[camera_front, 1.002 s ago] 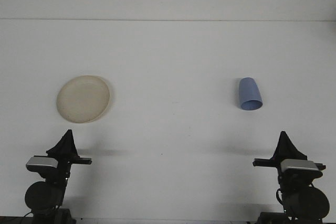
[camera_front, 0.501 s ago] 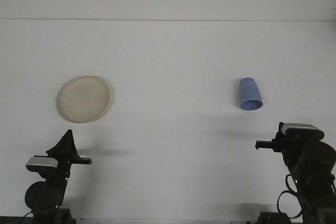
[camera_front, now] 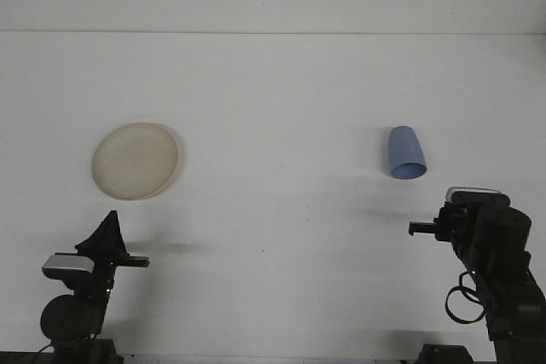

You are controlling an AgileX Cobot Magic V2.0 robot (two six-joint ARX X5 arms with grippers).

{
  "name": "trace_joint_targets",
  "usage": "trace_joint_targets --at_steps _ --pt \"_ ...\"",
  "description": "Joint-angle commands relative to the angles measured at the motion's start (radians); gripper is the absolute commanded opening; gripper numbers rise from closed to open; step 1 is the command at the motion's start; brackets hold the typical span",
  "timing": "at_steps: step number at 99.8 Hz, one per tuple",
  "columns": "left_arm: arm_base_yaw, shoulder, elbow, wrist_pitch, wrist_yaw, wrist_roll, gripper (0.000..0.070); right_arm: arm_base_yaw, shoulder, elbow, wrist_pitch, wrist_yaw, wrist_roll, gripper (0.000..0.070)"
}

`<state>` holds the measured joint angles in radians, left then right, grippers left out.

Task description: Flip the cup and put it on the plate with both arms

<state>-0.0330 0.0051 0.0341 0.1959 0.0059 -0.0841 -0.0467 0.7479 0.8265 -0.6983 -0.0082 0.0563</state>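
A light blue cup (camera_front: 406,153) lies on its side on the white table, right of centre, its open mouth turned toward me. A round cream plate (camera_front: 136,159) rests flat on the left side, far from the cup. My left gripper (camera_front: 109,228) sits low near the front edge, below the plate and apart from it. My right gripper (camera_front: 467,207) is raised at the front right, just below and slightly right of the cup, not touching it. Neither holds anything that I can see.
The white table (camera_front: 281,100) stretches back to a pale wall. Black arm bases stand at both bottom corners, and a loop of cable hangs from the right arm (camera_front: 499,279).
The right arm has lifted from its low rest pose and swung up and forward toward the cup. The left arm, the plate and the cup have not moved.
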Motion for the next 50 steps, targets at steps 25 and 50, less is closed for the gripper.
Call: trace_joint_targets --at_steps 25,50 --pt "0.001 -0.002 -0.019 0.014 0.005 0.013 0.0011 0.0 0.004 0.018 0.006 -0.003 -0.003 0.0428" --pt "0.001 -0.002 -0.019 0.014 0.005 0.013 0.0011 0.0 0.016 0.018 0.017 -0.003 -0.005 0.0427"
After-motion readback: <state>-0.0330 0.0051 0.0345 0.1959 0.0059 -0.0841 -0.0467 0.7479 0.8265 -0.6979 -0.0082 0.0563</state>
